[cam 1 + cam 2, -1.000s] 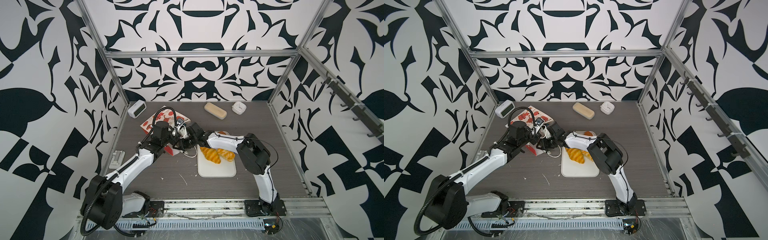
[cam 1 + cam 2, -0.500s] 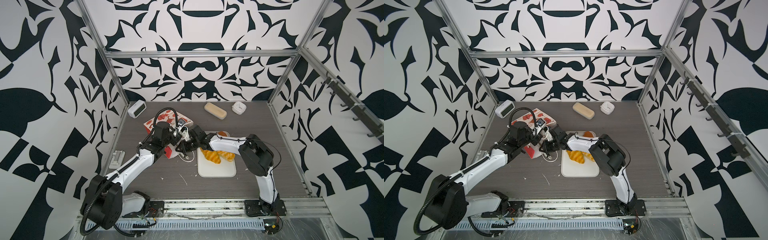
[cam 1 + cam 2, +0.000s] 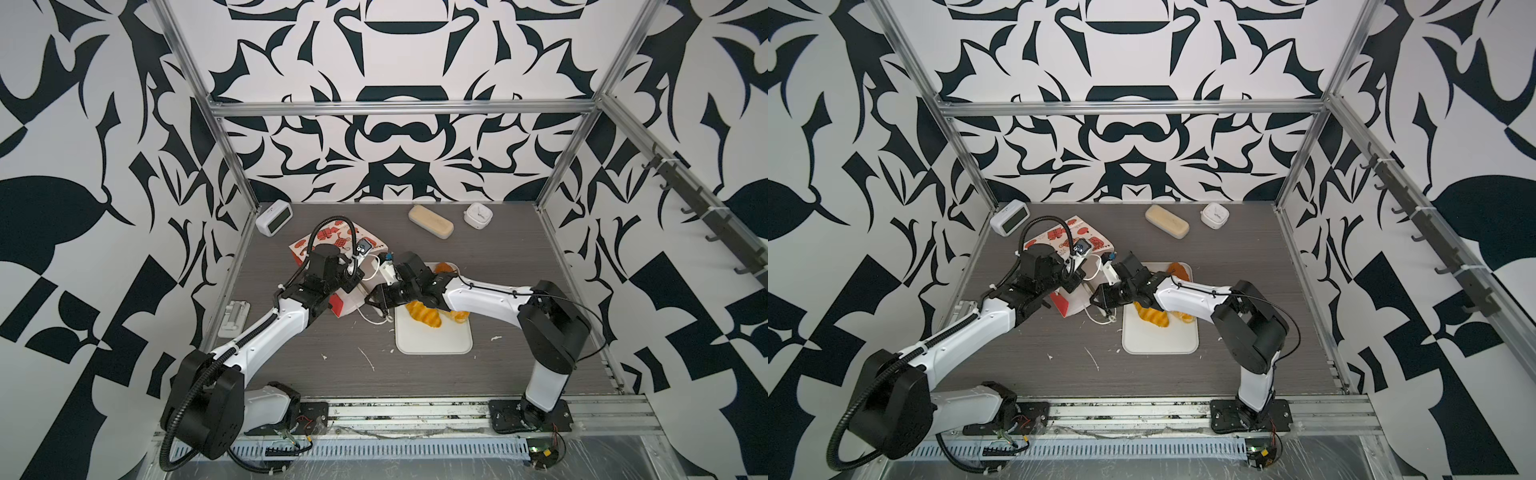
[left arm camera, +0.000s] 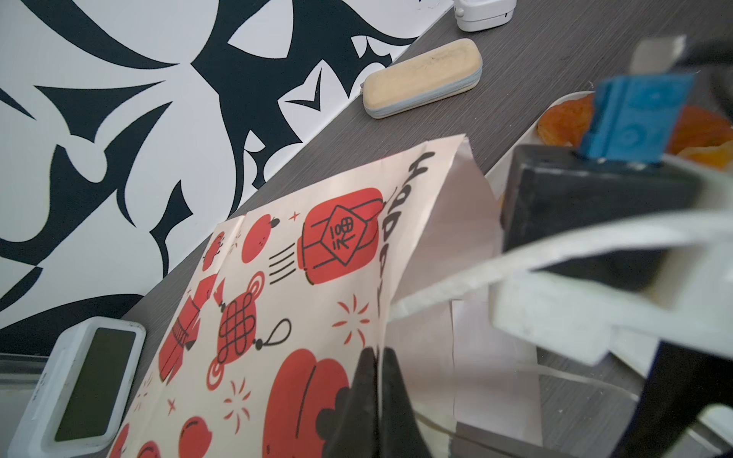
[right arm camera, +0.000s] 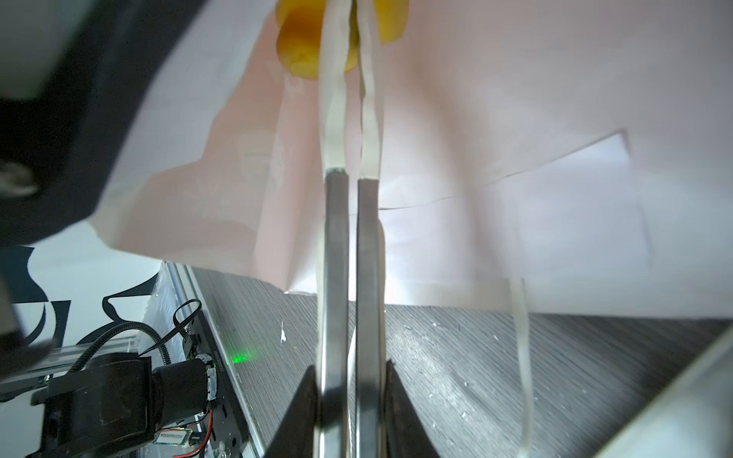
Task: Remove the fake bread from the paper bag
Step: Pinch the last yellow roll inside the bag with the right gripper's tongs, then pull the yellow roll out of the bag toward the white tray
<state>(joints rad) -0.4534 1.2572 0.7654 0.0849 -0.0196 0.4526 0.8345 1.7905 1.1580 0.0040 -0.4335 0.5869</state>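
Bread (image 5: 301, 51) inside paper bag (image 5: 515, 119) lies at closed tips of right pincer's (image 5: 352, 18) tongs; left pincer (image 4: 377, 353) pinches the bag.

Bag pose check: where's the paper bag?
Both top views: paper bag lies left-centre between clock and white tray, left gripper pinching its edge.

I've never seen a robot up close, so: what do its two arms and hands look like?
Both arms are white tubes linked by chunky black round joints. The left arm trails a ribbed black hose; the right arm a thin black cable. The left hand has black tapered fingers; the right hand has the same, holding flat silver tongs with whitish tips.
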